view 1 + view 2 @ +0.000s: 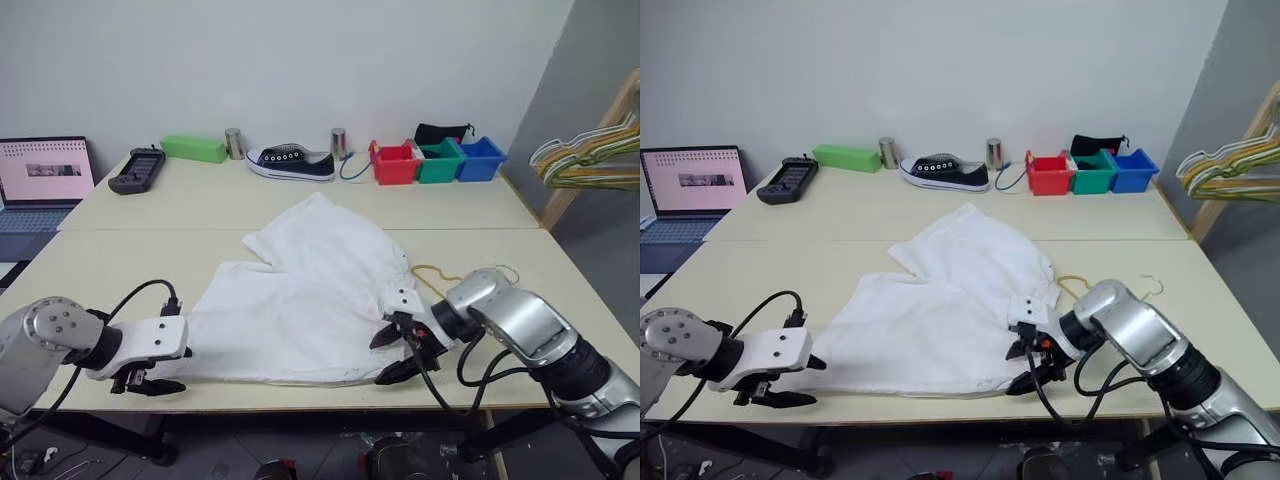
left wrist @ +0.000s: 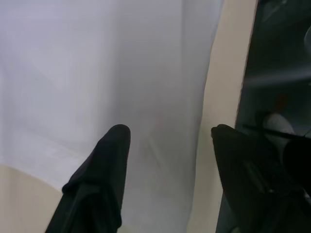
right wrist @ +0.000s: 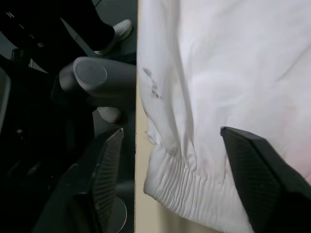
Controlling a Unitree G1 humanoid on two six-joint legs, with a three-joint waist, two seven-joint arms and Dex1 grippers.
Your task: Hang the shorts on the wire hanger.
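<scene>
shorts (image 1: 300, 300) lie flat mid-frame on the table (image 1: 120, 260), hanger (image 1: 437, 275) peeking out at their right edge, both the left gripper (image 1: 148, 382) & right gripper (image 1: 397, 355) w/ fingers apart holding nothing, so imo regrab the waistband corners evenly b4 lifting.

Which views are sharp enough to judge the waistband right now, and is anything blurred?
Left wrist view: the shorts are a soft, featureless blur. Right wrist view: gathered waistband is crisp. Left eye view: evenly lit, sharp, no glare on the table.
</scene>
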